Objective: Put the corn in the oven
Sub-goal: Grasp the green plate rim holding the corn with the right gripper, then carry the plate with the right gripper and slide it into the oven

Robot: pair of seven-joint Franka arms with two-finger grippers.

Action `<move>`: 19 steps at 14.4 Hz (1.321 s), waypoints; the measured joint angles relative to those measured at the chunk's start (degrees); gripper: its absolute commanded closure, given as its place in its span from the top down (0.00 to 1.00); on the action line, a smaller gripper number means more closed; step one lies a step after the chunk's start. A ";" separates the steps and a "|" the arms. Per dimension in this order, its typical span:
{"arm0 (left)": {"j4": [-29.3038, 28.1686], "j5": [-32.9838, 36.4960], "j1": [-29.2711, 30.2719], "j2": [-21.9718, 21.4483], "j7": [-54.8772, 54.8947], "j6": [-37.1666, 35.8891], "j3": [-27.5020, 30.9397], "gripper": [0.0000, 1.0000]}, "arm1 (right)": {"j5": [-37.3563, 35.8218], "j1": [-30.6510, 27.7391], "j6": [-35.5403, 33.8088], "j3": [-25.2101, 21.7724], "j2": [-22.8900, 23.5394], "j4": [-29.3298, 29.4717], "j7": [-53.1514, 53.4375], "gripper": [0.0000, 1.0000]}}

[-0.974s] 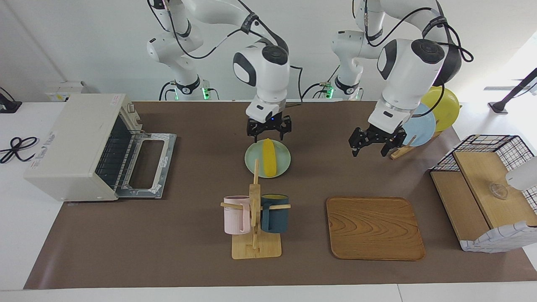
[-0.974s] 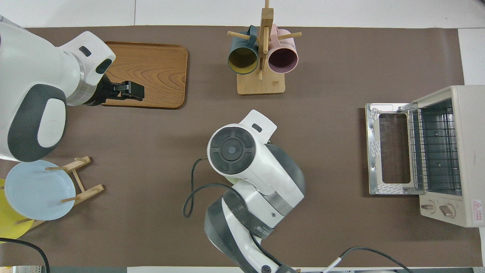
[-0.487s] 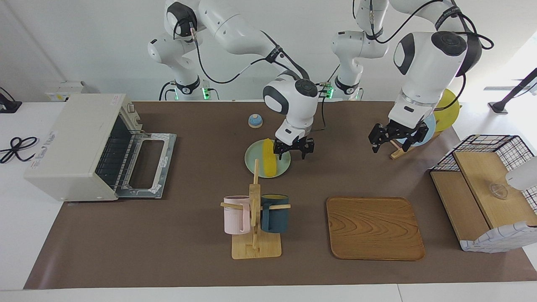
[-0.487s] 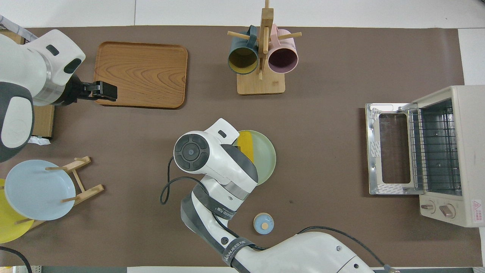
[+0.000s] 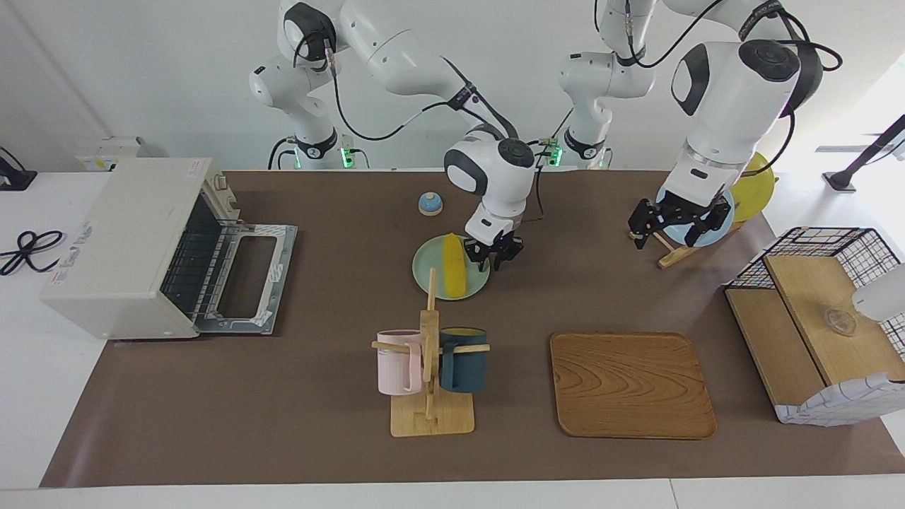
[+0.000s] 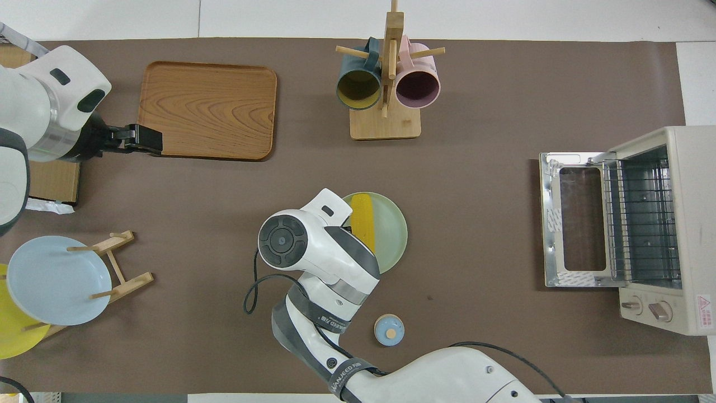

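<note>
The yellow corn (image 5: pixel 452 265) lies on a pale green plate (image 5: pixel 475 283) mid-table; it also shows in the overhead view (image 6: pixel 364 221). My right gripper (image 5: pixel 493 260) is partly closed, still closing, and low over the plate's edge, beside the corn on the side toward the left arm's end, holding nothing. The overhead view hides its fingers under the wrist. The off-white oven (image 5: pixel 127 240) stands at the right arm's end with its door (image 5: pixel 247 276) folded down and the wire rack showing (image 6: pixel 637 218). My left gripper (image 5: pixel 672 226) is open and empty, raised by the plate rack.
A mug rack (image 5: pixel 431 367) with a pink and a dark blue mug stands farther from the robots than the plate. A wooden tray (image 5: pixel 629 385), a basket shelf (image 5: pixel 820 318), a plate rack with a yellow plate (image 5: pixel 753 187) and a small blue bell (image 5: pixel 430 203) are also there.
My right gripper dropped from above the corn to the plate's edge beside it and turned. My left arm rose and drew back toward the plate rack.
</note>
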 measured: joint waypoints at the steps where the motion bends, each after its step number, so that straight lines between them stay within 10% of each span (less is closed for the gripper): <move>1: 0.00 0.02 0.04 -0.28 0.00 -0.56 0.08 1.00 | -0.15 0.00 -0.22 -0.03 -0.35 -0.17 0.00 0.00; 14: -0.09 0.11 4.60 -1.81 6.22 -6.40 0.14 1.00 | -9.41 -6.82 -20.76 -1.30 -3.38 5.30 -12.20 0.00; 19: -0.22 0.11 4.65 -1.81 6.39 -6.45 -0.19 1.00 | -9.96 -16.29 -24.76 -1.43 -11.62 1.00 -26.47 0.00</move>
